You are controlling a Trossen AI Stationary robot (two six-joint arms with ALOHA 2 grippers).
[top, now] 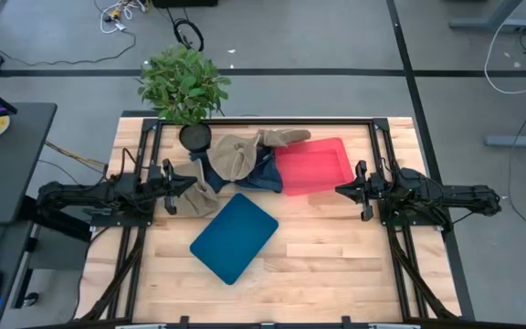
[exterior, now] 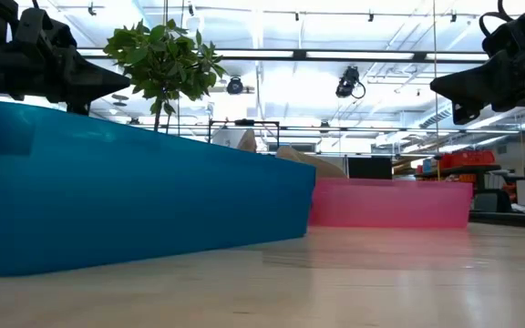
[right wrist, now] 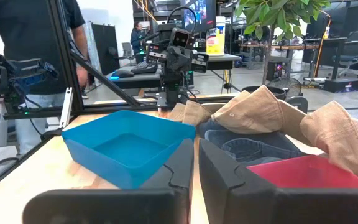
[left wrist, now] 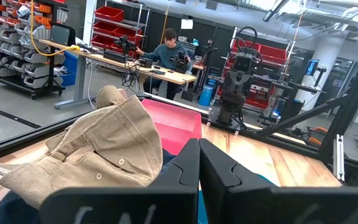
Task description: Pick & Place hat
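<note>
The left gripper (top: 173, 190) is clenched on nothing, hovering beside the clothes pile; the right gripper (top: 342, 190), also clenched and empty, waits near the pink tray (top: 322, 175). Nothing looks picked yet. The tan hat (top: 234, 155) lies rumpled on denim (top: 261, 175), behind the blue tray (top: 234, 236) on the surface (top: 336, 265).

arms: two, dark, jointed, slim
left gripper (top: 193, 184): black, two flat angular fingers (left wrist: 182, 171), notched inner edges
right gripper (top: 339, 190): black, matching blocky fingers (right wrist: 222, 171)
</note>
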